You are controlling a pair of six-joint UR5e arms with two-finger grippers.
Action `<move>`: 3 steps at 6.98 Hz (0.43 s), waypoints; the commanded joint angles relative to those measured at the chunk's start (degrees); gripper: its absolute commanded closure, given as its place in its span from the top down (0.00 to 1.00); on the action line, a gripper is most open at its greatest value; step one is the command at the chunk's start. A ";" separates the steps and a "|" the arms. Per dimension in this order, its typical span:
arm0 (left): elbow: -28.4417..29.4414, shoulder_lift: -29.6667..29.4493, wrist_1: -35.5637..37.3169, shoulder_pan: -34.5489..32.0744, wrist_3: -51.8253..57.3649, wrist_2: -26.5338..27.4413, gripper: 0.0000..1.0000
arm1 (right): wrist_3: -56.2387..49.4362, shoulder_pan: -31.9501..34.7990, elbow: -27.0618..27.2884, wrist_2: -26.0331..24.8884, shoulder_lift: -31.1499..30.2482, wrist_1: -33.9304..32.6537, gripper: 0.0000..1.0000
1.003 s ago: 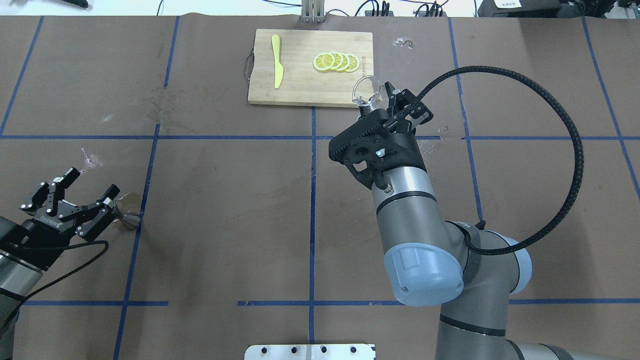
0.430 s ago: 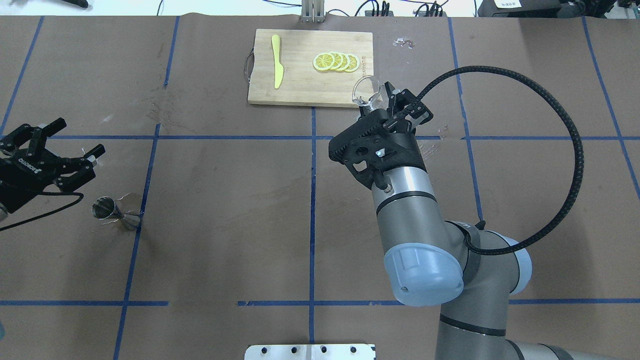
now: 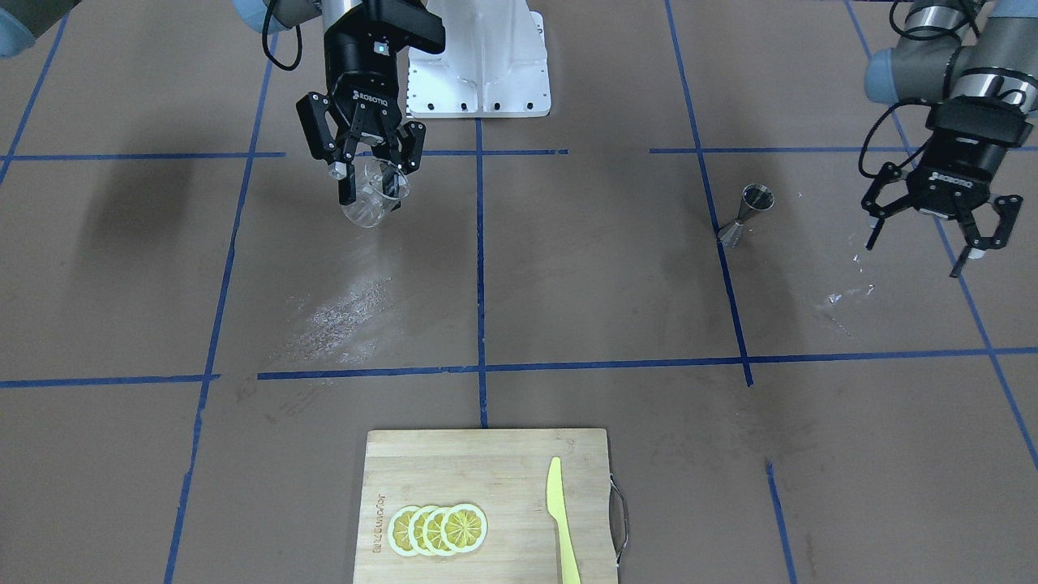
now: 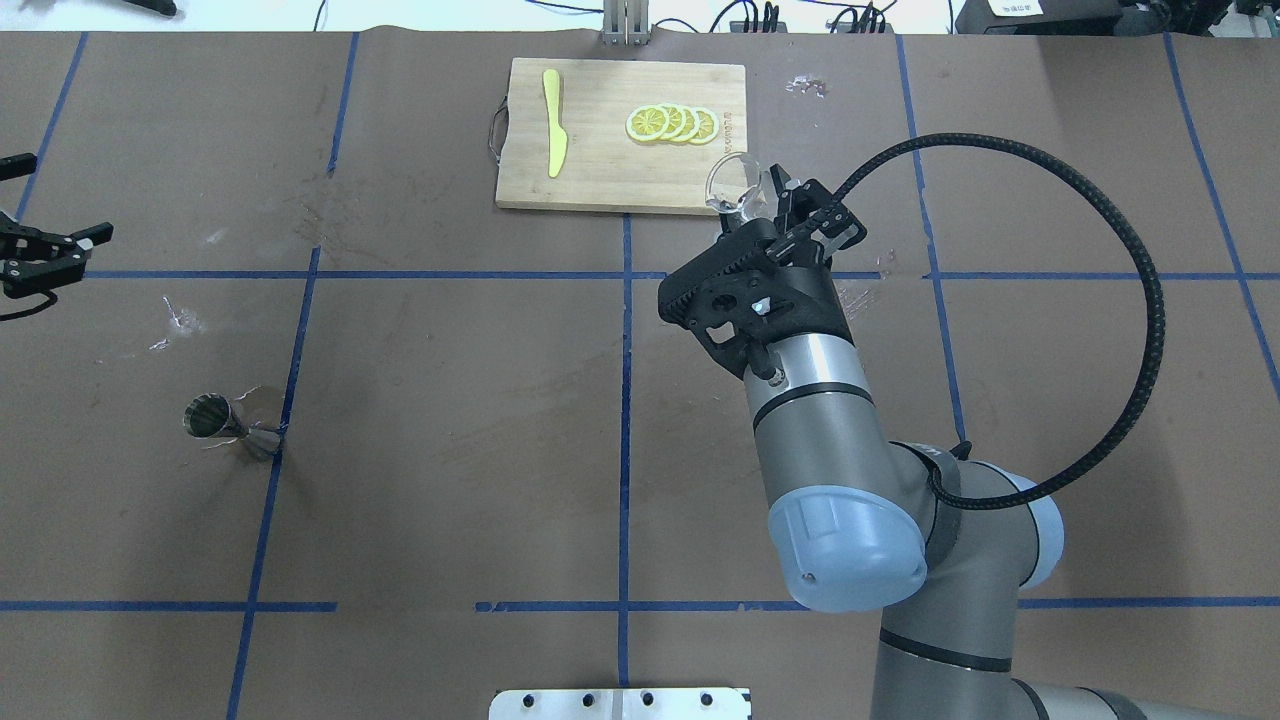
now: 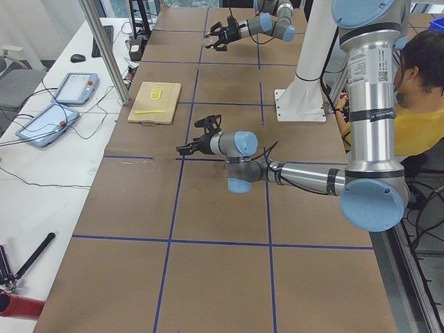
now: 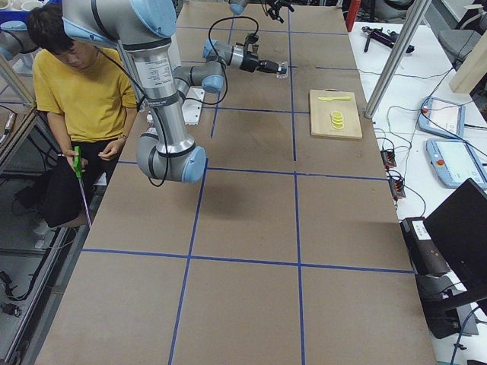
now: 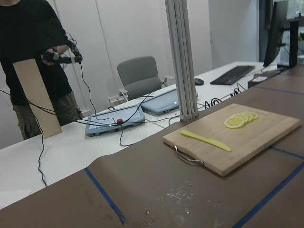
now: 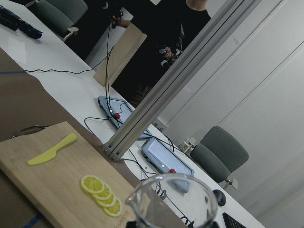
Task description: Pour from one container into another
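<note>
Clear glass tumbler [image 3: 369, 209]: gripped between the jaws of the right gripper [image 3: 373, 182], held above the tabletop [image 3: 568, 284] on the robot's right side. Steel jigger [image 3: 742, 212]: stands alone on the tabletop at a blue tape line [image 3: 730, 276], well apart from the tumbler. Left gripper [image 3: 918, 247]: jaws spread wide, holding nothing, near the jigger, not touching. Far side from robot: cutting board [image 3: 486, 470] with 4 lemon slices [image 3: 438, 529] and 1 yellow knife [image 3: 561, 519].

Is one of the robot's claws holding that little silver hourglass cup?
No, the jigger stands alone on the table, with the open left gripper off to its side, not touching.
</note>
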 commanded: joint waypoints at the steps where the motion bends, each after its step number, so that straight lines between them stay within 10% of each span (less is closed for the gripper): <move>1: -0.06 -5.16 20.15 -13.83 10.82 -13.14 1.00 | 0.00 0.00 -0.10 0.00 -0.02 0.00 0.00; 3: 0.73 -9.83 35.21 -20.89 18.02 -14.49 1.00 | 0.00 0.00 -0.10 0.00 -0.02 0.00 0.00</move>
